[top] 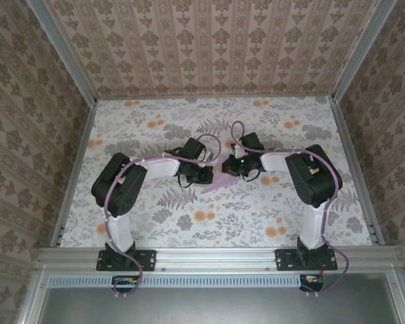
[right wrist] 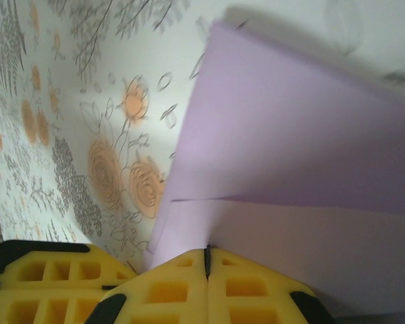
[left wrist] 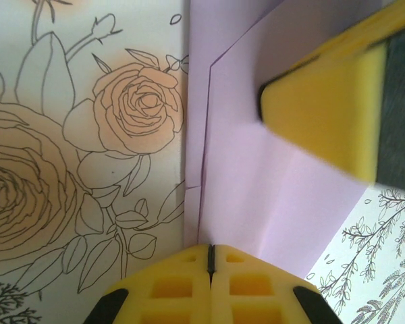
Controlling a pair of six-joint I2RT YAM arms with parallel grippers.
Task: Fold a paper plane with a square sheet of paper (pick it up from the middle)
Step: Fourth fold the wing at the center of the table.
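Two hands meet above the worktop [top: 148, 135] with the folded paper [top: 218, 181] between them; left hand [left wrist: 210, 256] holds it still and right hand [right wrist: 206, 260] slides its shut fingers over it, equally near.

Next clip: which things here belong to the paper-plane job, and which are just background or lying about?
Part of the job:
- lilac paper, already creased
- left gripper, jaws shut on the paper
- right gripper, jaws shut, sliding over the paper

Just surroundings:
- floral table cover
- patterned walls
- metal frame rail
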